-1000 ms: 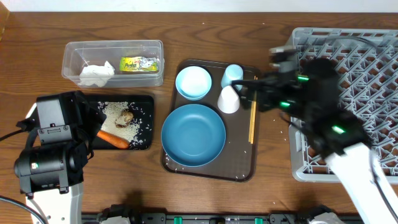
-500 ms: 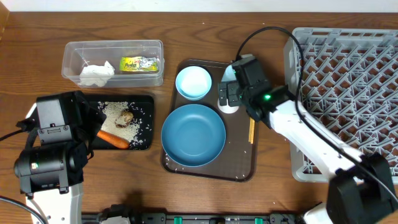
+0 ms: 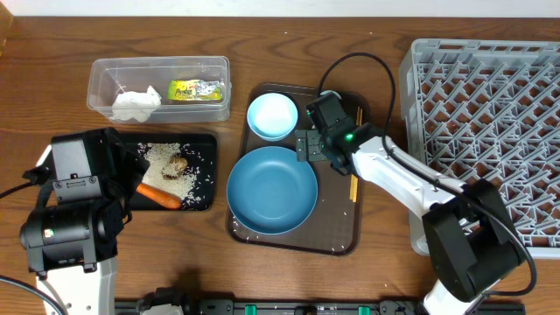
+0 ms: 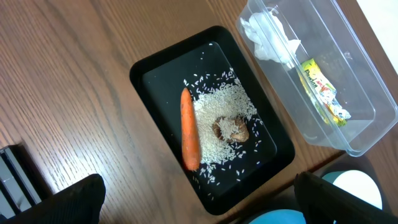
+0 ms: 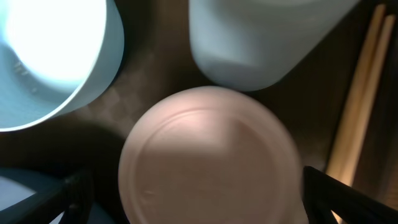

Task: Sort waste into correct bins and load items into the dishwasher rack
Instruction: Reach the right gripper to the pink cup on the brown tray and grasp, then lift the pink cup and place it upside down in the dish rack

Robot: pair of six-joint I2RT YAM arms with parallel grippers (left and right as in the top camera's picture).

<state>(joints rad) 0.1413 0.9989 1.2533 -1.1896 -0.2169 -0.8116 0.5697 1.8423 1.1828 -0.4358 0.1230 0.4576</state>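
Your whitish-pink cup [image 5: 208,155] stands upside down on the brown serving tray [image 3: 337,232], base up and long axis vertical. The spread fingers [image 5: 68,196] of the open right end effector [image 3: 312,144] flank it. The chopsticks [image 5: 360,93] lie just to its right. The left end effector [image 4: 199,208] hangs open by the black tray [image 4: 158,87].

The overhead view looks straight down on the brown wooden surface [image 3: 52,35]. The left wrist view looks down at the shallow black rectangular tray [image 4: 158,93], shared with overhead. The right wrist view is very near a whitish-pink cup [image 5: 208,162].
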